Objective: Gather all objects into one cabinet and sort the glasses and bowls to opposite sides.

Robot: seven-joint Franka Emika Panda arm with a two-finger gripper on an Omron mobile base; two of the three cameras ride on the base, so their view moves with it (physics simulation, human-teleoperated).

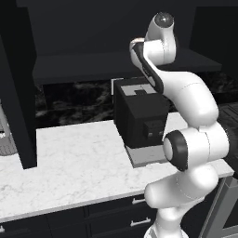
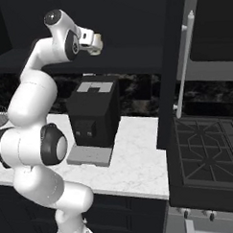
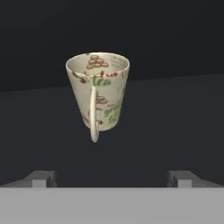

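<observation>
A cream cup [image 3: 98,89] with a printed pattern and a thin handle stands upright on the dark inner shelf [image 3: 175,113] of the black cabinet [image 1: 116,65]. Its handle faces the hand camera. My gripper [image 3: 112,177] is open, its fingertips [image 3: 41,177] far apart, and the cup is ahead of them, not between them. In the right base view the gripper [image 2: 95,42] is raised to shelf height and points into the cabinet. The cabinet's open door with the long silver bar handle [image 2: 184,62] stands to the right. The reddish-brown bowl is out of view.
A black coffee machine [image 1: 139,116] sits on the white marble counter [image 1: 74,162] under the shelf. A second open door panel [image 1: 18,93] stands at the left, with the grey vase [image 1: 4,137] beside it. A stove [image 2: 206,153] lies at the right, black drawers [image 1: 116,218] below.
</observation>
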